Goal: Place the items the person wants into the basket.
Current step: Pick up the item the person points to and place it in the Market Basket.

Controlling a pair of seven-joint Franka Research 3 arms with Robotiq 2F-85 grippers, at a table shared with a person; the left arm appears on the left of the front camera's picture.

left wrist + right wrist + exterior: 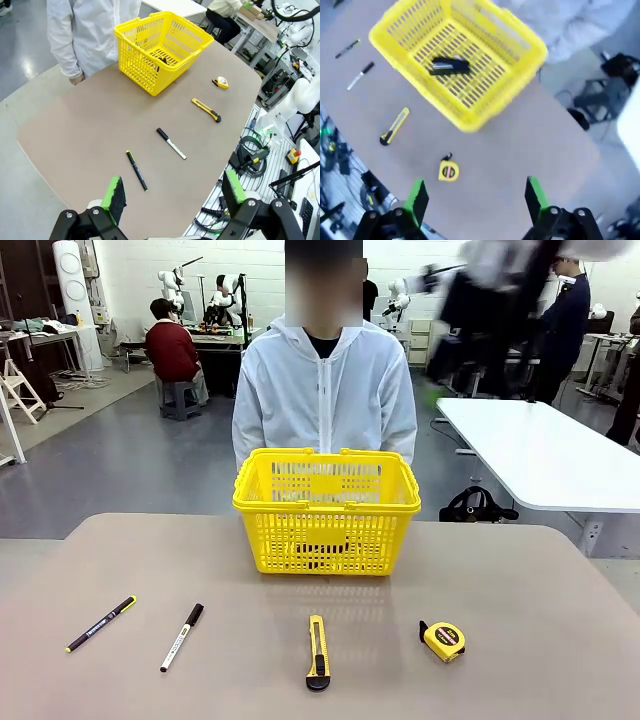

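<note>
The yellow basket (326, 506) stands mid-table in front of the person (325, 390) in a white hooded jacket. A black object (450, 65) lies on its floor. The white marker with a black cap (182, 637) lies front left and the yellow tape measure (443, 640) front right. My left gripper (173, 190) hangs open high above the table's left end, off to the side of the marker (171, 143). High over the right side, my right gripper (476, 200) is open and empty, above the tape measure (448, 170) and the basket (420, 87). In the front view my right arm (490, 300) is a dark blur.
A black pen with a yellow tip (101, 623) lies left of the marker. A yellow utility knife (317, 652) lies in the front middle. The person's hand (76, 78) hangs at the far table edge. A white table (540, 450) stands behind at the right.
</note>
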